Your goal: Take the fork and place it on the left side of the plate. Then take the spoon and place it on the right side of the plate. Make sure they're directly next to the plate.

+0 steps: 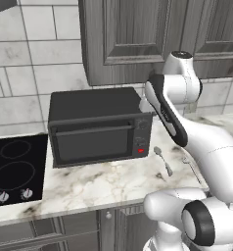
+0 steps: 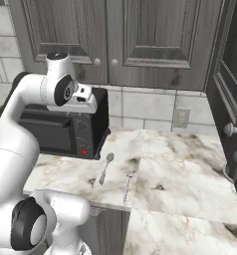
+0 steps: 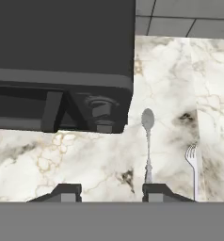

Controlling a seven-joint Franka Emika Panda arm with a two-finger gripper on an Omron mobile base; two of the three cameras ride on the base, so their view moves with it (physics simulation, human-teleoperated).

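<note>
Left base view: the spoon (image 1: 163, 161) lies on the marble counter (image 1: 104, 184), just in front of the right end of the dark toaster oven (image 1: 99, 127), bowl toward the oven. A thin sliver of the fork (image 1: 191, 166) lies to its right, partly hidden behind the white arm. A black cooktop (image 1: 15, 169) sits at the left end of the counter. The gripper cannot be made out here.

Right base view: the spoon (image 2: 106, 168) and fork (image 2: 127, 185) lie side by side on the counter (image 2: 180, 169), close but apart, the spoon nearer the toaster oven (image 2: 65, 129). The hand sits raised above the oven's right end; its fingers cannot be made out.

Hand view: the gripper (image 3: 109, 192) looks down on the counter (image 3: 76, 155) from above. Its two fingertips (image 3: 67, 192) stand apart with nothing between them, clear of the surface. The spoon (image 3: 148, 141) lies just above the right fingertip in this view, bowl pointing away. The fork (image 3: 193, 164) lies beside it further right, tines pointing the same way. The toaster oven's (image 3: 62, 61) top and knobbed front take up the upper left.
</note>
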